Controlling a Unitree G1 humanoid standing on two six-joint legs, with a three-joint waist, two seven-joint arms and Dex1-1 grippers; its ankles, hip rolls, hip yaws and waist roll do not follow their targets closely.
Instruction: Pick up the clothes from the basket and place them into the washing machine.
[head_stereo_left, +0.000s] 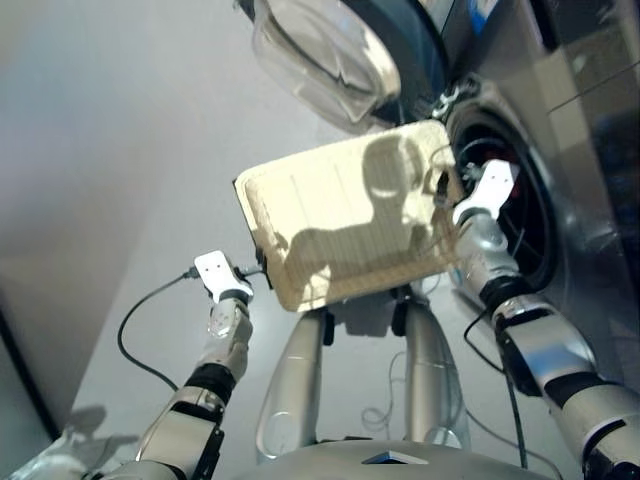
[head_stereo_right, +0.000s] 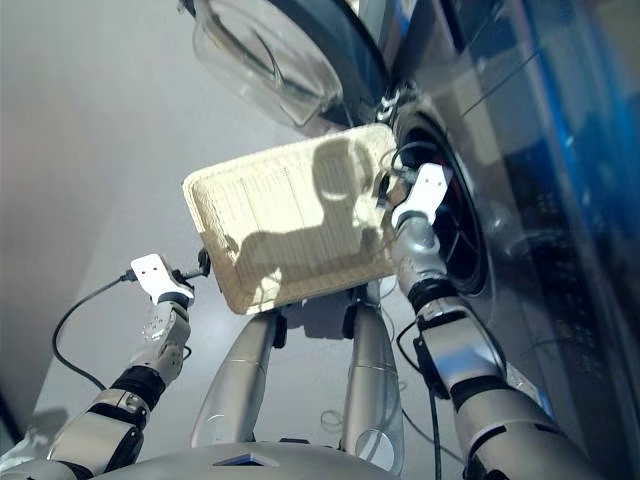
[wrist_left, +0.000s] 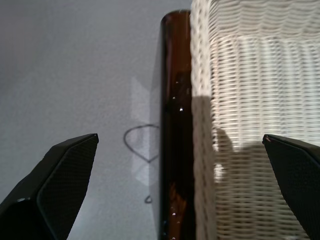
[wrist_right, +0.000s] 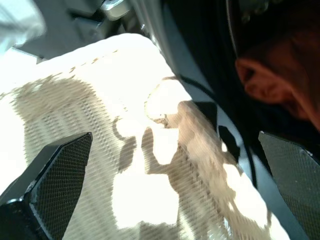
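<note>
The washing machine (head_stereo_left: 590, 150) is the biggest thing here, a dark grey glossy front-loader that stands on the far side of the right gripper (head_stereo_left: 440, 192). Its round drum opening (head_stereo_left: 520, 215) is directly beyond this gripper. The round door (head_stereo_left: 330, 50) with the clear glass bowl is swung open, and it hangs farther out than both grippers, above the far rim of the basket.

The cream woven basket (head_stereo_left: 330, 200) lies between the two grippers. The head views show only its bare woven floor with shadows on it. Its near-left corner is just beside the left gripper (head_stereo_left: 258, 272), and its far-right corner is beside the right gripper. Along the basket's side near the left gripper runs a dark brown bar (wrist_left: 175, 125), touching the woven rim.

In the right wrist view a coral red cloth (wrist_right: 280, 75) is inside the dark drum, ahead of the right gripper and apart from its fingers (wrist_right: 55, 175). I cannot see the navy and the black cloth in any view.

The fingers of both grippers are spread wide, with nothing between them.
</note>
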